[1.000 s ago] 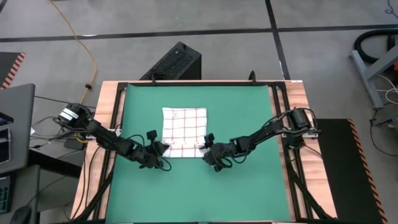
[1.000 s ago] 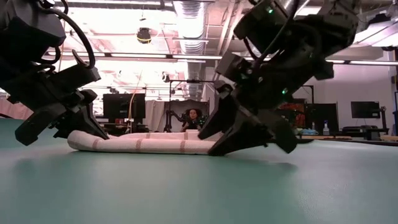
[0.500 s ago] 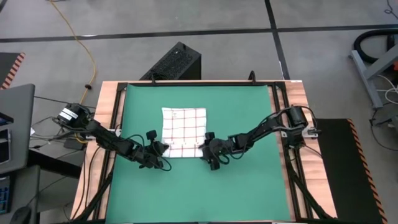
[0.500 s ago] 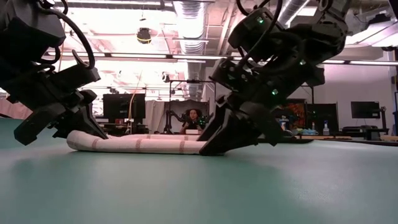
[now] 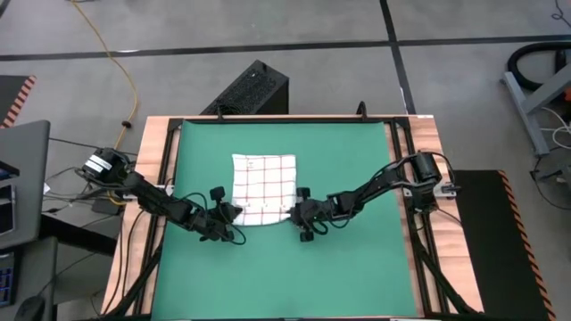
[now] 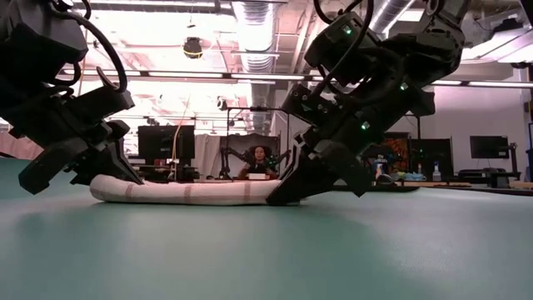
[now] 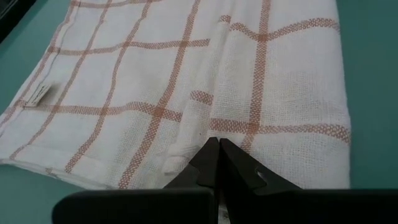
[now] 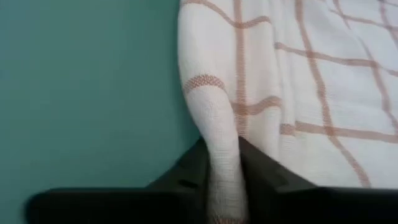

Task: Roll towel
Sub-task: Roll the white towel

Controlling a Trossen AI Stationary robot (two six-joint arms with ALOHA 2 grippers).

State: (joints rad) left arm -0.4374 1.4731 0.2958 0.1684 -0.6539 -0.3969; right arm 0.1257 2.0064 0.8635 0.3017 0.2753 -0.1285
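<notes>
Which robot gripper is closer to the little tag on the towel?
Left. The left gripper pinches the towel at the near corner on the tag's side; the right gripper holds the opposite corner.

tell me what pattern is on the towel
The white cloth towel has a thin red-orange windowpane check, clearest in the left wrist view.

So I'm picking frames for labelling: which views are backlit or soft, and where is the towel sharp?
Low view: bright ceiling lights leave both arms dark silhouettes, and the towel is slightly soft. Left wrist view: weave crisp, the left gripper blurred. Right wrist view: the right gripper soft around the fold. High view: evenly lit.
</notes>
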